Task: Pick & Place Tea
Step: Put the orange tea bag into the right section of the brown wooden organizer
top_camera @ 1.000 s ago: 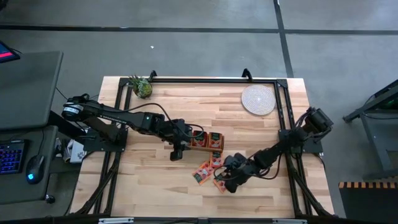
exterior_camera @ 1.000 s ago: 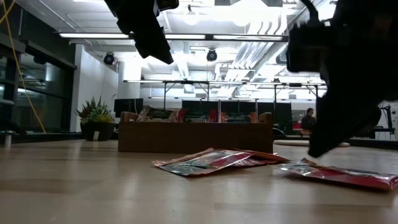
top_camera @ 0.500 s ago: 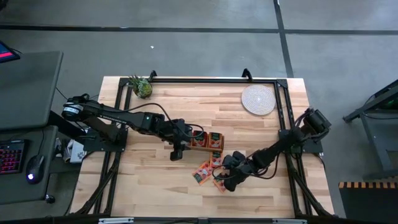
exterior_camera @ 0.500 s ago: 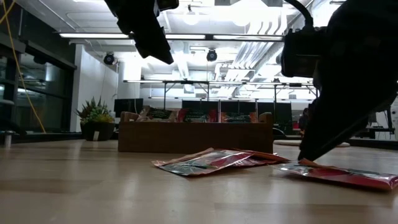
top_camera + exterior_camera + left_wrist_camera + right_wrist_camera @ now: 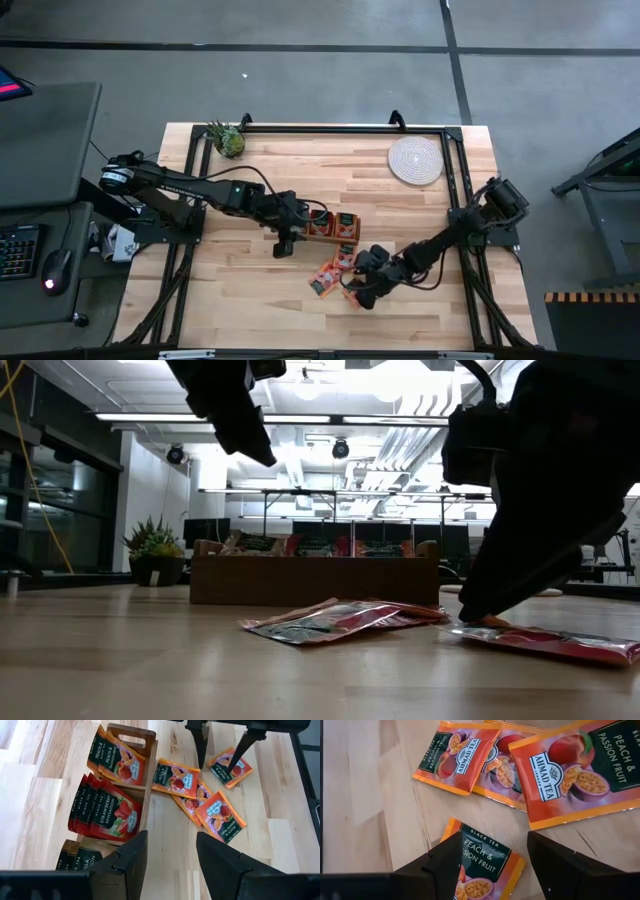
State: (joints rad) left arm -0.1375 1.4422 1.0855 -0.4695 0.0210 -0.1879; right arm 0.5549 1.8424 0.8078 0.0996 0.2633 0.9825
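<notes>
high: wooden box (image 5: 330,224) mid-frame, loose tea sachets (image 5: 330,276) just below; right gripper (image 5: 357,287) over them.
L wrist: left gripper (image 5: 170,855) part open, empty; box partly filled.
R wrist: right fingers (image 5: 445,862) wide, straddling sachet (image 5: 482,865), nothing held.
left to do: 4 loose.

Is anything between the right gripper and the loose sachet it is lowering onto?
Nothing visible. The right gripper is open directly over a peach sachet lying flat on the table, apart from the three overlapping sachets beside it. The left gripper hangs by the wooden box.
</notes>
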